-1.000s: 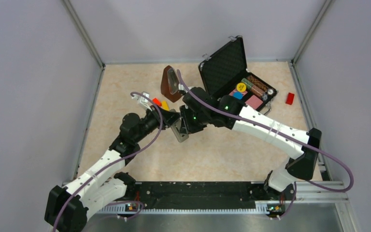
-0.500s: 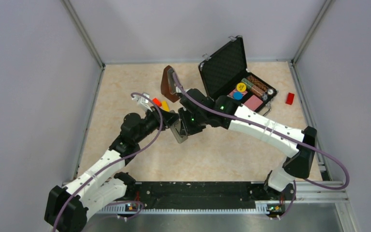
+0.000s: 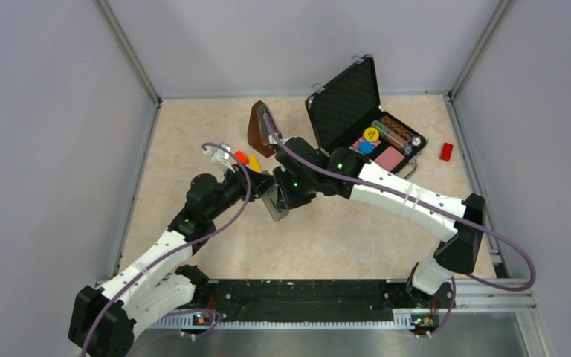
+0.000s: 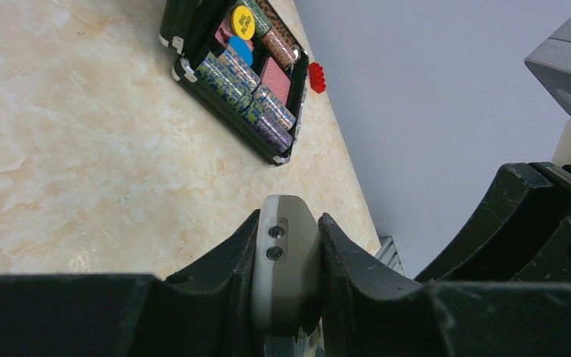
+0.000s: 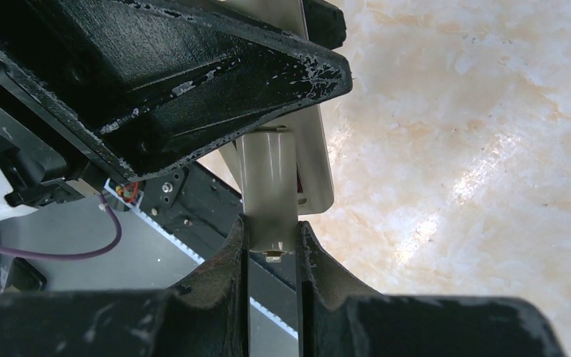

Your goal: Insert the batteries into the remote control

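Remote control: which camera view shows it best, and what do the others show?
Left wrist: the remote control sits centre frame, clamped in the left gripper. Right wrist shows only its pale edge behind a flat piece in the right gripper; top external, a sliver between both grippers.

The slim grey plastic remote control point(image 4: 286, 260) and the small flat grey cover piece point(image 5: 268, 186) look smooth and matt; the beige marbled tabletop point(image 4: 82, 149) shines faintly.
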Available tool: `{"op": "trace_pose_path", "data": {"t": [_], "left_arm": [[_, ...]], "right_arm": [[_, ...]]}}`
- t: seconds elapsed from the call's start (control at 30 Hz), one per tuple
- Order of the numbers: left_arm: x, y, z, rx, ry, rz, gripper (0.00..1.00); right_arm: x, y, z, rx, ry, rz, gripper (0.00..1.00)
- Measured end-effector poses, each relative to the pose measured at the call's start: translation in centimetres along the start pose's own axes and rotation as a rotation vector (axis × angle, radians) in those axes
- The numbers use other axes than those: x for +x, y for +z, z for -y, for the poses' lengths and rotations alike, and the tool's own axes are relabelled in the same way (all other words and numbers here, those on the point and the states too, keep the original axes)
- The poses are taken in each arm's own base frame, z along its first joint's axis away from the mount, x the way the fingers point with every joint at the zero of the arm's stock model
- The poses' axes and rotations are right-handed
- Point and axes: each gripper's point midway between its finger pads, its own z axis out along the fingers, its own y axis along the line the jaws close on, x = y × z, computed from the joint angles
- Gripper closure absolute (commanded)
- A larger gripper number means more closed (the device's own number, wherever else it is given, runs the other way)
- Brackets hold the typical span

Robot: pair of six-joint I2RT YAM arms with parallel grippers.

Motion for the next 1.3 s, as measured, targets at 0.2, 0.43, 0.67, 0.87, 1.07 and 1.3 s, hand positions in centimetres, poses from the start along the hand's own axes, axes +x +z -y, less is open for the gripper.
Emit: {"op": "trace_pose_path", "data": {"t": [0.2,0.43,0.67,0.87,1.07,1.3], "left_arm": [[0.1,0.0,0.0,0.001,0.006,-0.003,1.0],[0.3,-0.1,0.1,0.009,0.007,-0.017,1.0],[0.4,-0.1,0.2,0.013,0.009,-0.022,1.0],[0.5,-0.1,0.3,0.019,0.009,-0.026,1.0],[0.4,-0.2,0.8,0.05,0.014,-0.035,1.0],[0.6,-0.4,2.0,0.11,0.028,-0.054,1.0]], "right_arm": [[0.2,0.3,0.0,-0.002,-0.008,-0.01,1.0],[0.4,0.6,-0.2,-0.012,-0.021,-0.027,1.0],[0.4,0.6,-0.2,-0.012,-0.021,-0.028,1.0],[0.5,0.6,-0.2,-0.012,-0.02,-0.029,1.0],[0.4,0.4,-0.3,-0.011,-0.022,-0.034,1.0],[0.7,0.2,-0.4,-0.01,-0.027,-0.051,1.0]]}}
